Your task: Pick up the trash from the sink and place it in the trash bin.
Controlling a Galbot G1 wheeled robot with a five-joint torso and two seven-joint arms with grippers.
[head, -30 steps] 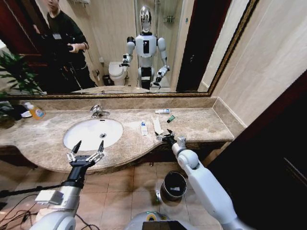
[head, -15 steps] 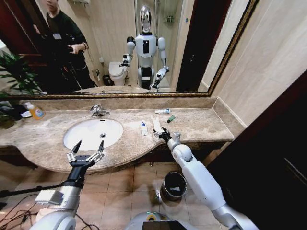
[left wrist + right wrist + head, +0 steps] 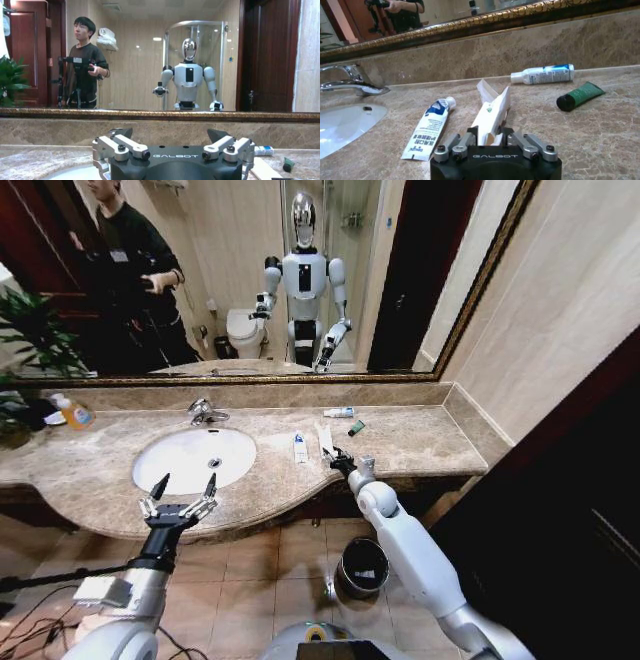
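- R gripper point(image 3: 490, 139) centre frame, fingers narrow round near end of wrapper point(image 3: 492, 108).
- Wrapper prob light, flimsy; pinch flat sides.
- L gripper point(image 3: 182, 492) lower left, fingers wide, idle.

On the counter point(image 3: 420, 442), four pieces of trash: two small white tubes with blue marks, one lying by the basin point(image 3: 431, 124) and one near the back wall point(image 3: 543, 74); one long flat white wrapper point(image 3: 492, 111); one small dark-green tube point(image 3: 580, 96). One white oval sink point(image 3: 193, 458) with one chrome faucet point(image 3: 205, 412). One bottle of orange liquid point(image 3: 73, 413) at the far left. One dark round trash bin point(image 3: 362, 568) on the floor. Two grippers: left one point(image 3: 181, 492) with fingers spread, right one point(image 3: 493, 139) with fingers either side of the wrapper's near end. One mirror point(image 3: 250, 280) above.
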